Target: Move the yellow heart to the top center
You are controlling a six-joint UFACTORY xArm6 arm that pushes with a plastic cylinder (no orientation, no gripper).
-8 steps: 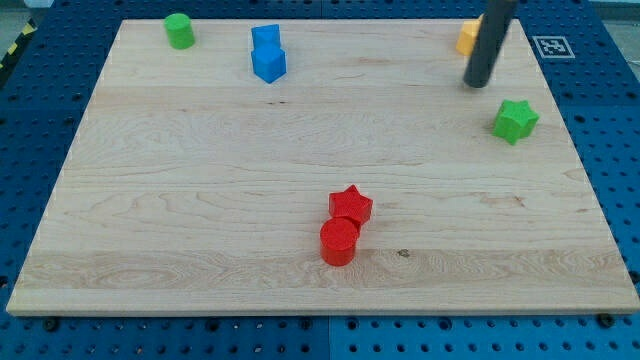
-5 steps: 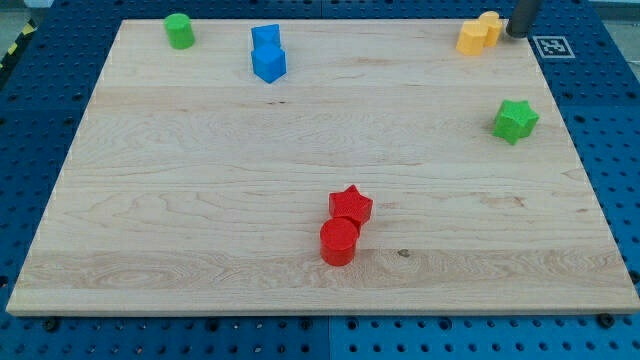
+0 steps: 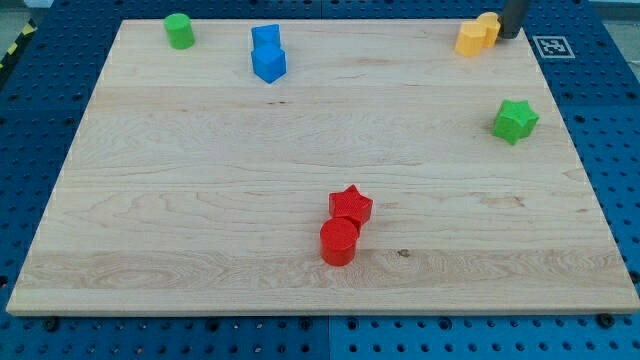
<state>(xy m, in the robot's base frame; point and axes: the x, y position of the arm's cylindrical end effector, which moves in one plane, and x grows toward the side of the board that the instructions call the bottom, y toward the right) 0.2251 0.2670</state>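
Yellow heart [image 3: 489, 26] sits near the top right corner of the wooden board [image 3: 200, 200], close to the top edge. Its shape is hard to make out at this size; it reads as a small rounded yellow block. Touching it on the view's left and slightly lower is a second yellow block [image 3: 470, 40], shape unclear, perhaps faceted.

My tip [image 3: 509, 36] is just beside the heart on the view's right, touching it or nearly so; can't tell which. Only the lowest part of the dark rod shows, the rest is cut off by the view's top. The tool is a plain rod w/ no jaws, so nothing to spread or pinch; it holds nothing.

Further down the right edge, well apart from the yellow pair, a green star [image 3: 515, 120].

Along the top edge, left of center: two blue blocks touching, a blue cube [image 3: 265, 38] in front and a second blue block [image 3: 269, 63] behind, angular, exact shape unclear. Near the top left corner, a green cylinder [image 3: 179, 30].

Near the bottom edge, approx. center: a red star [image 3: 350, 206] touching a red cylinder [image 3: 339, 241] just below it.

Board rests on a blue pegboard surface [image 3: 600, 120]. A black-and-white marker tag [image 3: 552, 46] lies off the board's top right corner.
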